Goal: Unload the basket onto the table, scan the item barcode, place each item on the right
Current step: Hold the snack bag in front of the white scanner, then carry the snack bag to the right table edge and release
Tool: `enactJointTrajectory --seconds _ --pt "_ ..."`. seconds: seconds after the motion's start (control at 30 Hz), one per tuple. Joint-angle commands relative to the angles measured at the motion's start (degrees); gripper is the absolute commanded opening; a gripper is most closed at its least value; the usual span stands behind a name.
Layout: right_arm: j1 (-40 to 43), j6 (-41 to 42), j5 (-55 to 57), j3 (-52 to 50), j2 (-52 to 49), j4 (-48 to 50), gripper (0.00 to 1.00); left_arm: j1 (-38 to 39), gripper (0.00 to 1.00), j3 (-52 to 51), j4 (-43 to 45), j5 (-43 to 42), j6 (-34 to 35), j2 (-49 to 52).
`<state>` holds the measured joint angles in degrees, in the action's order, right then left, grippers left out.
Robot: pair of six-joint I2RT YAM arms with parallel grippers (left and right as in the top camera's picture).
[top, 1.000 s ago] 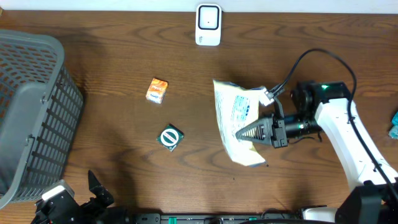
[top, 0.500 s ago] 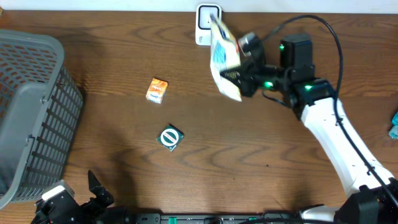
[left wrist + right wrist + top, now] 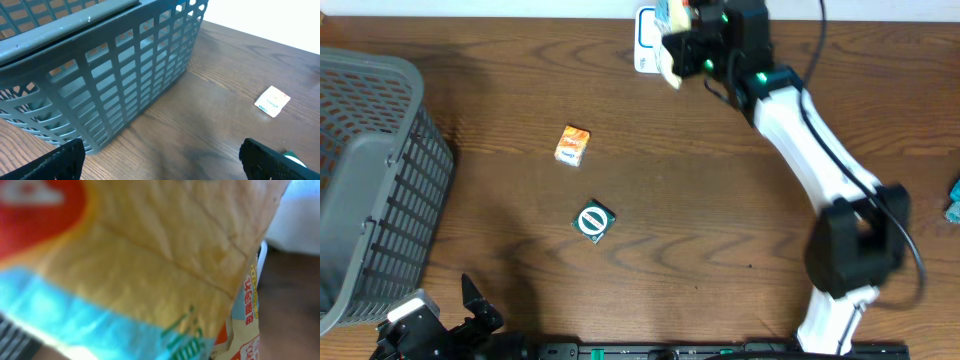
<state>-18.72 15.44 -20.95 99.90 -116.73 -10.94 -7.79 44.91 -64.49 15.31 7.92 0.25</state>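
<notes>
The item, a crinkly yellow, blue and orange snack bag (image 3: 668, 22), hangs at the table's far edge, right in front of the white scanner (image 3: 646, 52). My right gripper (image 3: 688, 47) is shut on the bag's side. In the right wrist view the bag (image 3: 150, 270) fills the frame, blurred and very close, hiding the fingers. No barcode can be made out. My left gripper (image 3: 162, 159) stands open high over the table's near left corner, with nothing between its black fingers (image 3: 62, 161).
A grey mesh basket (image 3: 370, 180) stands at the left, its wall (image 3: 115, 75) close to my left gripper. A small orange packet (image 3: 572, 145) and a green round-marked packet (image 3: 594, 221) lie mid-table. Something teal (image 3: 953, 200) pokes in at the right edge.
My right arm has swung the snack bag from the middle of the table up to the far edge, in front of the scanner. The left arm has not moved.
</notes>
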Motion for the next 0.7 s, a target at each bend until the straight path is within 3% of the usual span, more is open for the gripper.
enactJointTrajectory --seconds 0.0,0.23,0.43,0.53,0.67 --pt "-0.63 0.24 2.69 12.35 -9.29 -1.07 0.01 -0.17 0.98 0.04 0.02 0.11 0.33 -0.07" --pt "-1.42 1.05 6.4 28.15 -22.73 -1.03 0.01 -0.17 0.98 0.04 0.02 0.11 0.33 -0.07" --pt "-2.67 1.51 7.13 30.49 -24.24 -0.98 0.01 -0.17 0.98 0.07 0.02 0.11 0.33 -0.09" --pt "-2.19 1.9 7.15 34.05 -23.98 -5.95 0.01 -0.17 0.98 0.04 0.02 0.11 0.33 -0.07" --pt "0.2 0.7 7.34 41.0 -22.62 -20.24 0.01 -0.17 0.98 0.07 0.02 0.11 0.33 -0.07"
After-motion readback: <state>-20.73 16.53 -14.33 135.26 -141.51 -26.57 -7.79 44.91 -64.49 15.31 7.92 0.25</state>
